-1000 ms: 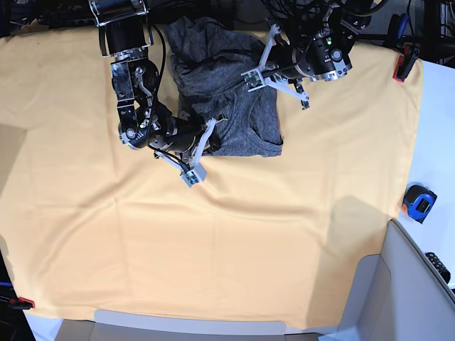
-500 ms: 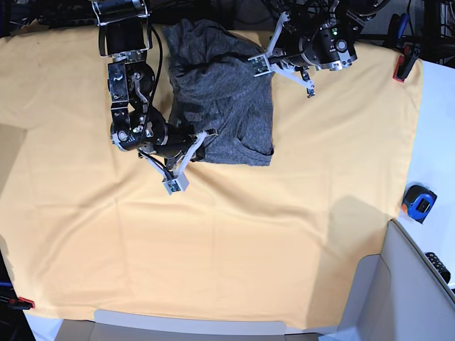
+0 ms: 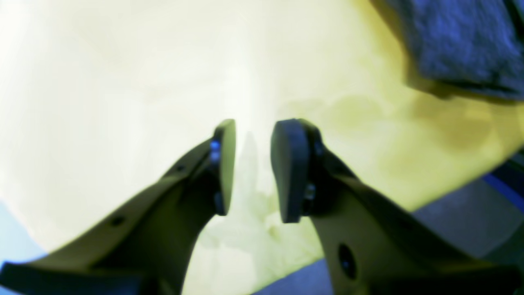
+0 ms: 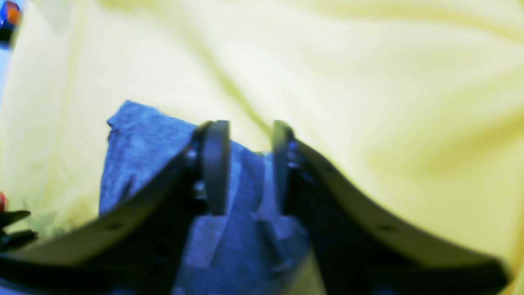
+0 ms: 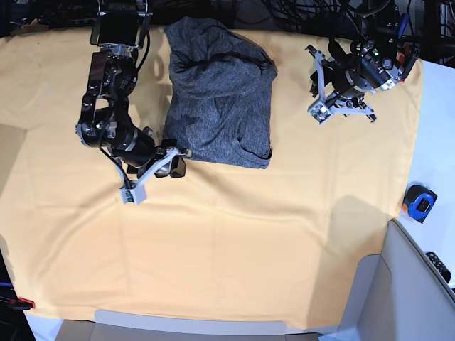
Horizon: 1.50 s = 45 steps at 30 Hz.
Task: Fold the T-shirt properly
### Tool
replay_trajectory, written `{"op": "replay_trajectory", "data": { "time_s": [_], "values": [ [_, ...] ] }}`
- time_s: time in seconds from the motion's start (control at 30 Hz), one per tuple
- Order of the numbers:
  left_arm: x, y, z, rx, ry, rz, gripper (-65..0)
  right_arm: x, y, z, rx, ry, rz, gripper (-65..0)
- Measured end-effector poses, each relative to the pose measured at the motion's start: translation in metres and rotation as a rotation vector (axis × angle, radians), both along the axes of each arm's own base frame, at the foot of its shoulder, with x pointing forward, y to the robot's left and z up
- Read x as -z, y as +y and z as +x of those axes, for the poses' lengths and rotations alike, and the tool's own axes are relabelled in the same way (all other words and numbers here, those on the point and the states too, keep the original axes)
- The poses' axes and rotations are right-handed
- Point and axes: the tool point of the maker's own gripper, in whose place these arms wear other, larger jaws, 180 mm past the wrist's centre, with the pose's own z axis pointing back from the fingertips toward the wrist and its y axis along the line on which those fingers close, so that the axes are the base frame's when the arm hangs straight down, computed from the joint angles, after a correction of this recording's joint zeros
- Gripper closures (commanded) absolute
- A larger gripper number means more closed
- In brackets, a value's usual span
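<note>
T-shirt [image 5: 222, 99] whole only from base

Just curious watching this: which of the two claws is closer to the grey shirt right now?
The right gripper: it sits at the T-shirt's lower corner, open. The left gripper is off to the shirt's other side, apart from it, open.

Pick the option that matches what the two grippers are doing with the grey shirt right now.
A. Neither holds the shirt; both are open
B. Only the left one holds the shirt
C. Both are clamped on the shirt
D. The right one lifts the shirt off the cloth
A: the left gripper shows only yellow cloth between its jaws, the right gripper stands open too, and the shirt lies free between them.
</note>
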Motion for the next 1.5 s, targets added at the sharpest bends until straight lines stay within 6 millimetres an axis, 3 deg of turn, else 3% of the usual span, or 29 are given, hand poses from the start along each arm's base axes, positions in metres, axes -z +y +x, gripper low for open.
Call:
{"op": "replay_trajectory", "data": {
  "time_s": [0.13, 0.23, 0.3, 0.4, 0.67, 0.83, 0.97, 1.13, 1.33, 1.5],
  "values": [
    [-0.006, 0.024, 0.005, -0.13, -0.029, -0.005, -19.5, -0.007, -0.008, -0.008, 0.047, -0.004, 0.194, -38.2],
    [-0.004, 0.023, 0.001, -0.191, -0.005, -0.045, -20.8, 0.0, -0.03, -0.016, 0.104, 0.035, 0.334, -39.5],
    [-0.003, 0.01, -0.003, -0.196, 0.022, -0.134, -23.0, 0.006, -0.05, -0.021, 0.157, 0.06, 0.432, -39.7],
    [-0.003, 0.002, -0.005, -0.194, 0.047, -0.198, -24.1, 0.024, -0.059, -0.029, 0.209, 0.127, 0.545, -39.7],
    [-0.006, -0.002, -0.001, -0.184, 0.033, -0.231, -24.1, 0.031, -0.046, -0.032, 0.194, 0.155, 0.583, -39.7],
    [-0.005, -0.002, -0.003, -0.185, 0.04, -0.231, -24.1, 0.031, -0.022, -0.033, 0.134, 0.187, 0.581, -39.7],
    [-0.004, -0.002, -0.004, -0.186, 0.043, -0.229, -24.1, 0.036, -0.02, -0.031, 0.21, 0.269, 0.549, -39.7],
    [-0.004, -0.003, -0.004, -0.186, 0.043, -0.232, -24.1, 0.021, -0.013, -0.028, 0.249, 0.242, 0.461, -39.5],
    [0.0, -0.003, -0.011, -0.188, 0.063, -0.231, -24.1, 0.024, 0.013, -0.036, 0.172, 0.254, 0.387, -39.4],
    [0.0, -0.002, -0.012, -0.189, 0.068, -0.227, -24.1, 0.022, 0.02, -0.036, 0.168, 0.257, 0.408, -39.4]
  ]
}}
